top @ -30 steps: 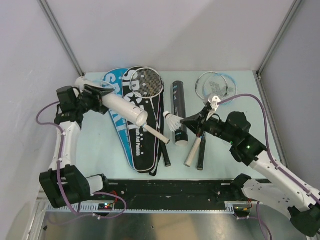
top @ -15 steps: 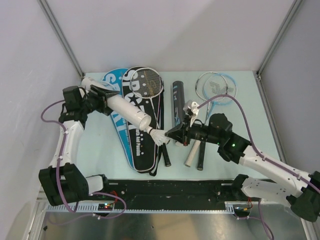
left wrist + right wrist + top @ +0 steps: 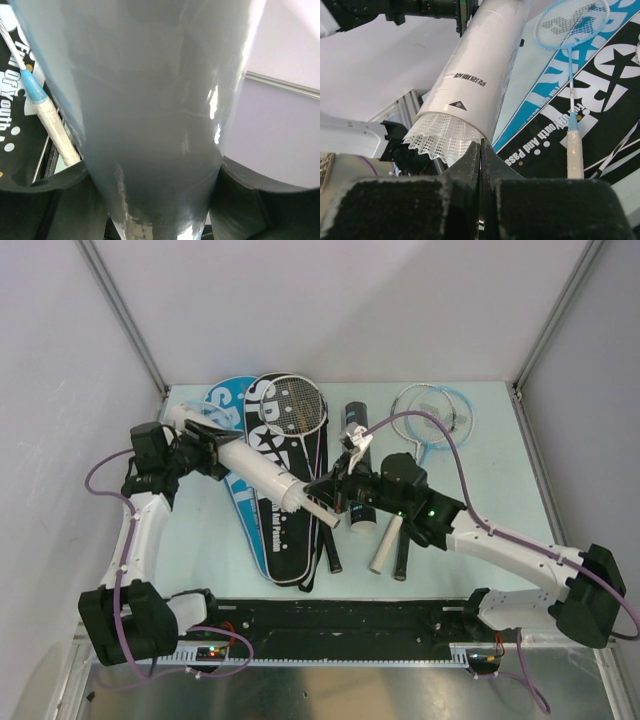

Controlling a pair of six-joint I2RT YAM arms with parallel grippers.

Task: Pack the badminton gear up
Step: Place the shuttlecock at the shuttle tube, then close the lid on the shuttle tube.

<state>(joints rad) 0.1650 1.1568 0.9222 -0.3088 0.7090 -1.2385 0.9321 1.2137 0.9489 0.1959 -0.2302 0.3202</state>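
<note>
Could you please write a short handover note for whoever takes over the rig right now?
Left gripper: shut on the white tube, held tilted with its mouth toward the other gripper.
Right gripper: shut on a shuttlecock, whose feathers stick out of the tube's mouth.
Lying loose: black tube, a racket on the black cover, blue cover beside it, more rackets at the far right.
Done: one shuttlecock is partly in the white tube.
Left: push it fully in and release, then probably bag the rackets in the covers.

A feather shuttlecock (image 3: 442, 137) protrudes from the tilted white tube (image 3: 480, 70).
</note>
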